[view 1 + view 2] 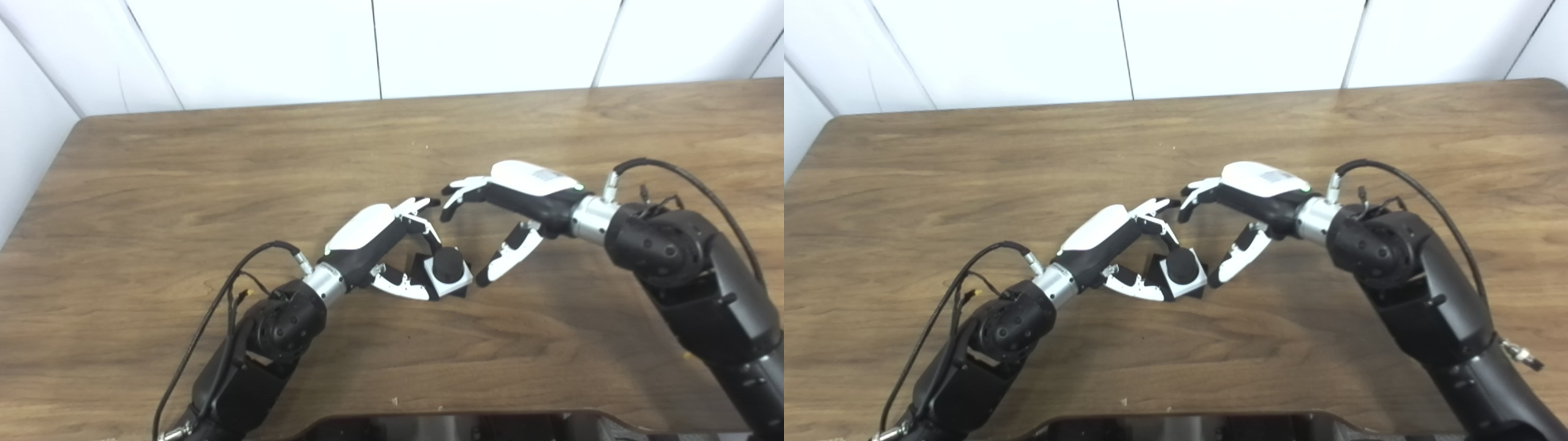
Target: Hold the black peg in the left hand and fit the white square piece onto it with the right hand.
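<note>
Wood-grain table [184, 184] carries both arms, which reach in from the near edge and meet near its middle; the left hand [373, 236] is curled around the assembled parts, its thumb [401, 285] lying low along the near side and its fingers [422, 217] arching over the far side; between them sits the white square piece [456, 283], already seated around the black peg [448, 263], whose rounded dark top stands up through the middle of the square; a dark block under the square shows at its near and left edges, resting on or just above the tabletop, which of the two cannot be told; the right hand [1249, 202] is just beside the piece on its right and holds nothing, its digits spread apart; its thumb [1238, 260] points down with the tip close to the square's right corner, whether touching cannot be told, while its fingers [1197, 193] curve above, near the left fingertips; black cables loop off both wrists.
</note>
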Robot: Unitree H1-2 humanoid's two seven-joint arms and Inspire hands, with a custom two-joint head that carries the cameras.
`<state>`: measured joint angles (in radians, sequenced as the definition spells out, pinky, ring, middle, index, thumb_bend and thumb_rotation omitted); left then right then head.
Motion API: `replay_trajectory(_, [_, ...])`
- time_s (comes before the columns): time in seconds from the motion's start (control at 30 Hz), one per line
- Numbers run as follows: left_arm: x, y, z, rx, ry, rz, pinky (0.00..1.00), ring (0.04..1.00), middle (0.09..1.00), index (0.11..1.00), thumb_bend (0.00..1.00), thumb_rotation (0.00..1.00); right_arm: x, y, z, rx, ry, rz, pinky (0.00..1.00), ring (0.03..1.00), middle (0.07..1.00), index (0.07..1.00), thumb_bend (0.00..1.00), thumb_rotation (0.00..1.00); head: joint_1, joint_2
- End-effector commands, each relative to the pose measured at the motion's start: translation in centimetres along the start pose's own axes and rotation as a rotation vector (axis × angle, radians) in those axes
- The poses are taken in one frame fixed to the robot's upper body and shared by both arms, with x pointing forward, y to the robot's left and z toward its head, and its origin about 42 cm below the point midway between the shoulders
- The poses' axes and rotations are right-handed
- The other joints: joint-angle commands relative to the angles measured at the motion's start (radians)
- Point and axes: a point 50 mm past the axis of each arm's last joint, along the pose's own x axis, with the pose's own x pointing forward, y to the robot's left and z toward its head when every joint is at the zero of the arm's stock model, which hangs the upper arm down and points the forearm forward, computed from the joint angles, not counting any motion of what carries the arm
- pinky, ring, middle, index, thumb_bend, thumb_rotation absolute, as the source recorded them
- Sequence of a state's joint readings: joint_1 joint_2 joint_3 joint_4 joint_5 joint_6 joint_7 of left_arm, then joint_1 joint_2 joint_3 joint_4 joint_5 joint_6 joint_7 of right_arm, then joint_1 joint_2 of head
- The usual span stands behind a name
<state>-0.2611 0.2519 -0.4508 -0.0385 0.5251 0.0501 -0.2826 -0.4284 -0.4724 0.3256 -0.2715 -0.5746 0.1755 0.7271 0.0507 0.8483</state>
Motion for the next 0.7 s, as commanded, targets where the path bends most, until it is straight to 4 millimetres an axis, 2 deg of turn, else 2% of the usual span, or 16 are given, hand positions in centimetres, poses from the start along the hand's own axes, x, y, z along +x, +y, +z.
replay_trajectory(0.0, [-1.1,-1.3,-1.7,0.019,0.065,-0.102,0.94,1.0,0.977,0.491,0.52,0.07,-0.3,-3.1,0.0,-0.032,-0.004,-0.093,0.81,0.932,0.911,0.739,0.82,0.28,-0.002,0.0])
replay_trajectory(0.17, [-1.2,-1.3,-1.9,0.019,0.07,-0.1,0.95,1.0,0.977,0.491,0.52,0.07,-1.0,-4.4,-1.9,-0.005,0.058,-0.142,0.8,0.919,0.906,0.739,0.79,0.24,-0.016,-0.003])
replay_trajectory(0.33, [-1.4,-1.3,-2.0,0.019,0.07,-0.102,0.95,1.0,0.978,0.491,0.52,0.07,-1.4,-5.1,-3.9,0.003,0.112,-0.179,0.73,0.888,0.904,0.743,0.78,0.22,-0.029,-0.008])
replay_trajectory(0.5, [-1.5,-1.2,-2.2,0.019,0.07,-0.104,0.95,1.0,0.976,0.491,0.52,0.07,-2.1,-5.2,-5.5,0.038,0.155,-0.226,0.71,0.878,0.9,0.744,0.77,0.2,-0.04,-0.009])
replay_trajectory(0.67, [-1.6,-0.9,-2.3,0.017,0.076,-0.133,0.92,0.977,0.938,0.493,0.52,0.07,-2.6,-4.0,-6.9,0.07,0.161,-0.312,0.67,0.842,0.867,0.727,0.76,0.19,-0.041,-0.018])
